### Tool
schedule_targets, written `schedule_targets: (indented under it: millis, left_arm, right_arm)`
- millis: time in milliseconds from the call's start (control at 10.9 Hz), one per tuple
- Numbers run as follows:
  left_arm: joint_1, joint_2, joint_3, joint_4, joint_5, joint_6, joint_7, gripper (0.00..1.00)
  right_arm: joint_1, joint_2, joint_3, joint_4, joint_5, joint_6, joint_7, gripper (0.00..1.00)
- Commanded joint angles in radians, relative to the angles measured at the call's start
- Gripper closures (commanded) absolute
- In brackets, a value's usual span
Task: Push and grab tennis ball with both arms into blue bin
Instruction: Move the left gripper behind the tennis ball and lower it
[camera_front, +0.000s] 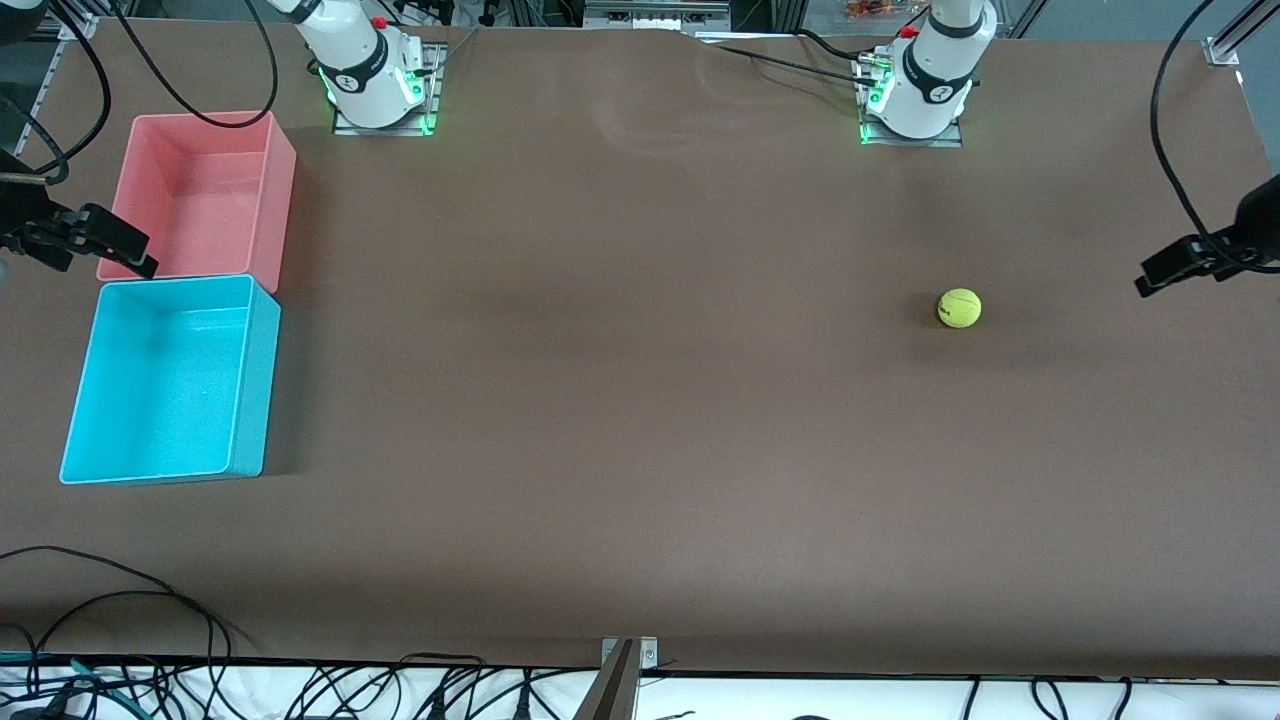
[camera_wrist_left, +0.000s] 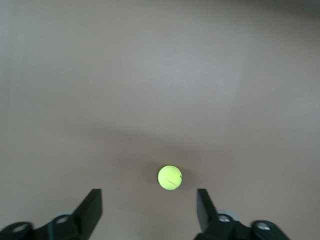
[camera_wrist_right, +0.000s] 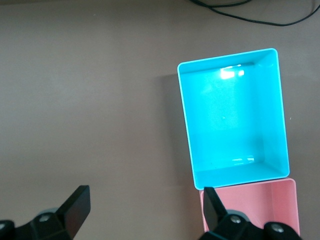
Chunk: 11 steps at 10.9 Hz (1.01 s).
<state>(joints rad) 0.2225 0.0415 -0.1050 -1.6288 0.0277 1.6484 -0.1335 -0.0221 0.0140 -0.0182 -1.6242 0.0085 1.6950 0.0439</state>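
Observation:
The tennis ball (camera_front: 959, 308) lies on the brown table toward the left arm's end. In the left wrist view the ball (camera_wrist_left: 170, 177) sits just ahead of the gap between my open fingers. My left gripper (camera_front: 1152, 276) (camera_wrist_left: 149, 201) hangs open and empty over the table's end, apart from the ball. The blue bin (camera_front: 255, 380) stands empty at the right arm's end and also shows in the right wrist view (camera_wrist_right: 230, 125). My right gripper (camera_front: 105, 255) (camera_wrist_right: 145, 201) is open and empty, up over the pink bin's edge.
A pink bin (camera_front: 280, 190) (camera_wrist_right: 255, 205) stands empty against the blue bin, farther from the front camera. Both arm bases (camera_front: 375, 95) (camera_front: 915, 100) stand at the table's back edge. Cables (camera_front: 120, 590) lie near the front edge at the right arm's end.

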Motion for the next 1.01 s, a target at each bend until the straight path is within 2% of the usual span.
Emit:
schedule_targets:
  millis: [0, 92, 183, 275, 366, 641, 824, 916]
  left_arm:
    - [0.07, 0.029, -0.01, 0.015, -0.029, -0.013, -0.134, 0.77]
    - [0.072, 0.04, -0.009, 0.015, -0.002, -0.015, -0.17, 1.0]
    - [0.086, 0.063, -0.009, 0.011, 0.029, -0.016, -0.185, 1.0]
    - [0.127, 0.073, -0.01, 0.015, 0.008, -0.013, -0.213, 1.0]
    - [0.149, 0.075, -0.01, 0.012, -0.064, -0.013, -0.327, 1.0]
    - [0.181, 0.093, -0.01, -0.02, -0.092, 0.002, -0.6, 1.0]
    - [0.179, 0.103, -0.016, -0.086, -0.078, 0.063, -0.867, 1.0]
    - [0.179, 0.098, -0.016, -0.141, -0.077, 0.103, -0.897, 1.0]
  right_arm:
    - [-0.002, 0.003, 0.001, 0.013, 0.002, -0.001, -0.001, 0.0]
    - [-0.002, 0.003, 0.001, 0.013, 0.002, -0.001, -0.001, 0.0]
    - [-0.002, 0.003, 0.001, 0.013, 0.002, -0.001, -0.001, 0.0]
    - [-0.002, 0.003, 0.001, 0.013, 0.002, -0.003, -0.001, 0.0]
    - [-0.002, 0.003, 0.0, 0.013, 0.002, -0.001, -0.001, 0.0]
    - [-0.002, 0.003, 0.001, 0.013, 0.002, -0.001, -0.001, 0.0]
    - [-0.002, 0.003, 0.001, 0.013, 0.002, -0.001, 0.001, 0.0]
    - [-0.002, 0.003, 0.001, 0.013, 0.002, -0.001, 0.001, 0.0]
